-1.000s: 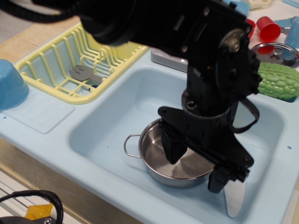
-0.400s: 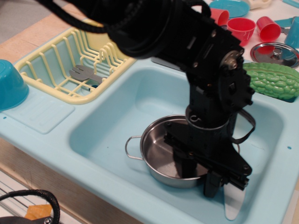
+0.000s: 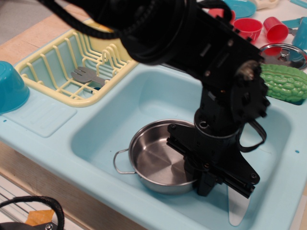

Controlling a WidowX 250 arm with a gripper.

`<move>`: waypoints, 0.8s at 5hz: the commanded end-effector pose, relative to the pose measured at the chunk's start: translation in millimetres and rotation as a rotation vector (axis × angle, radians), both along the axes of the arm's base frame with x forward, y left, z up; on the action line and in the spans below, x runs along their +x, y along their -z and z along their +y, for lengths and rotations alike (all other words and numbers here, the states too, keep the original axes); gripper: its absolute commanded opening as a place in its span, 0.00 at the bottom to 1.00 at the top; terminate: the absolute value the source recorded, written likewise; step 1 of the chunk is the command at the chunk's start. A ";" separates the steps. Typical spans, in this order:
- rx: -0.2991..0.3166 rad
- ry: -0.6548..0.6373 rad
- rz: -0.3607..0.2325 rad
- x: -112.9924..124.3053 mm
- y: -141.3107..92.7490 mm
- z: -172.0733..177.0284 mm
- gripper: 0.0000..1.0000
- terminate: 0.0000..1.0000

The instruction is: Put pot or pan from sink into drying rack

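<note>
The shiny steel pot (image 3: 156, 158) with thin wire loop handles sits in the front part of the light blue sink (image 3: 158, 100); its left handle (image 3: 120, 163) points to the front left. My black gripper (image 3: 201, 184) reaches down from above, and its fingers are pressed together on the pot's right rim. The arm hides the pot's right handle. The pale yellow drying rack (image 3: 53, 62) stands to the left of the sink, behind it, well away from the gripper.
A grey fork-like utensil (image 3: 86, 75) lies in the rack. A blue bowl (image 3: 9, 86) stands at the far left. Behind the sink at the right are a green bumpy gourd (image 3: 285, 82), a steel lid with a steel knob (image 3: 283, 53) and red cups (image 3: 248, 28).
The fingers were spread wide a second ago, one inside the pot and one outside. They have closed on the right rim, and the pot has shifted to the left and front.
</note>
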State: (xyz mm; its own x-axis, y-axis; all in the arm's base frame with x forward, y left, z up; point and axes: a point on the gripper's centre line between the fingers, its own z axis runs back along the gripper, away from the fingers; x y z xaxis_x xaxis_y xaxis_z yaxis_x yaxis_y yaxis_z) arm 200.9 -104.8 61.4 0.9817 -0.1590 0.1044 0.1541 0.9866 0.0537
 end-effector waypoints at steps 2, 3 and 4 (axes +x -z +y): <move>0.107 -0.008 -0.182 3.2 -37.4 -0.4 0.00 0.00; 0.139 -0.011 -0.194 10.7 -49.4 14.1 0.00 0.00; 0.180 -0.006 -0.222 18.3 -62.5 30.0 0.00 0.00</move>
